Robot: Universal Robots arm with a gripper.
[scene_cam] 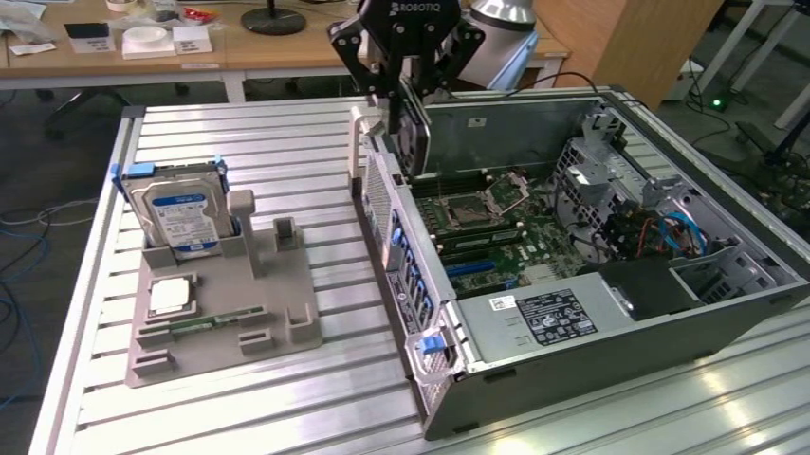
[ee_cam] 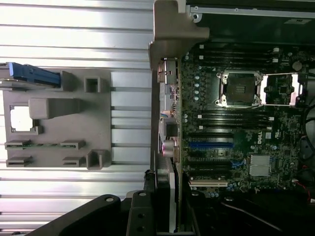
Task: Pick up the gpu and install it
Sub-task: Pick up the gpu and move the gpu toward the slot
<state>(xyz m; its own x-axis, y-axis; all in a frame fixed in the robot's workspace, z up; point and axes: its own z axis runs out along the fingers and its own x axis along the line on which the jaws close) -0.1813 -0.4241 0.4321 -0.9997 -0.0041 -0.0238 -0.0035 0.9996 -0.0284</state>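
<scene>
My gripper (scene_cam: 408,95) is shut on the gpu (scene_cam: 415,133), which hangs upright on its edge over the rear wall of the open computer case (scene_cam: 708,322). Its pale metal bracket (scene_cam: 362,142) points down beside the case's back panel. In the wrist view the gpu (ee_cam: 170,123) appears edge-on, with its bracket (ee_cam: 172,29) at the far end and my gripper (ee_cam: 165,201) clamped around its near end. The card sits along the edge of the motherboard (ee_cam: 236,128), above the side where the expansion slots (ee_cam: 211,145) lie.
A grey holder tray (scene_cam: 285,284) on the slatted aluminium table (scene_cam: 253,408) carries a silver hard drive (scene_cam: 177,213), a processor chip (scene_cam: 169,296) and a green memory stick (scene_cam: 203,322). Inside the case are a power supply (scene_cam: 557,318) and cables (scene_cam: 658,232). A desk (scene_cam: 190,57) stands behind.
</scene>
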